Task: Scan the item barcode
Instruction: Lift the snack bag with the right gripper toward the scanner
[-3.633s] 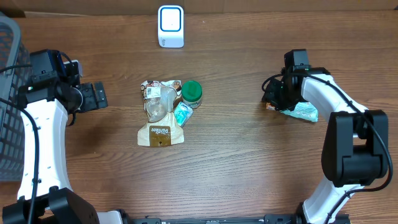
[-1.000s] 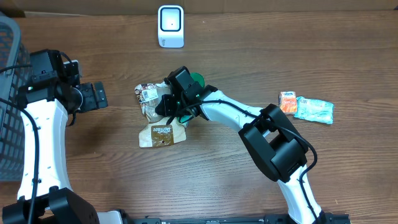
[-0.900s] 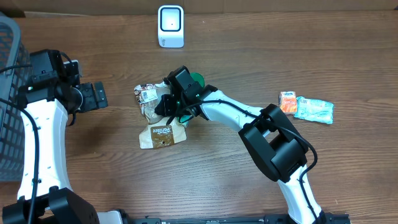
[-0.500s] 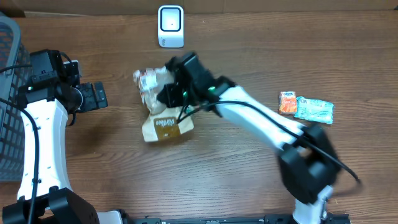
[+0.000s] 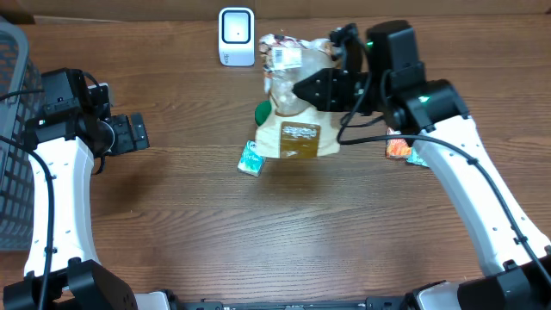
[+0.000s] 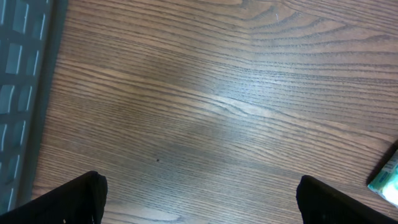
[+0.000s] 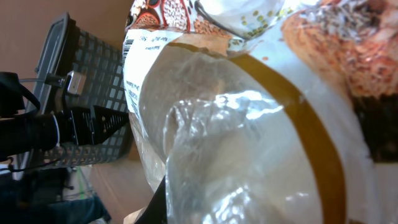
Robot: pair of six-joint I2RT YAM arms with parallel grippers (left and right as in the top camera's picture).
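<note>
The bag (image 5: 293, 112), brown paper with a clear window, is clamped in the right gripper (image 5: 303, 87), whose jaws are pressed together on its upper part. It is held up over the far middle of the table (image 5: 258, 241), just to the right of the scanner (image 5: 236, 36). In the right wrist view the crinkled window of the bag (image 7: 249, 124) fills most of the picture, with a white printed label (image 7: 130, 62) along its left edge. From overhead the same label (image 5: 284, 58) sits near the bag's top end, facing up.

A dark mesh basket (image 5: 13, 129) stands at the table's left edge. The left gripper (image 5: 136, 133) is beside it, well apart from the bag, fingers (image 6: 84, 199) spread wide over bare wood.

The white scanner stands upright at the far edge. A green-lidded jar (image 5: 263, 112) shows at the bag's left side, partly covered by it. A small teal packet (image 5: 250, 159) lies on the wood just below the bag's lower left corner. An orange packet (image 5: 397, 148) lies to the right, partly hidden by the right arm.
</note>
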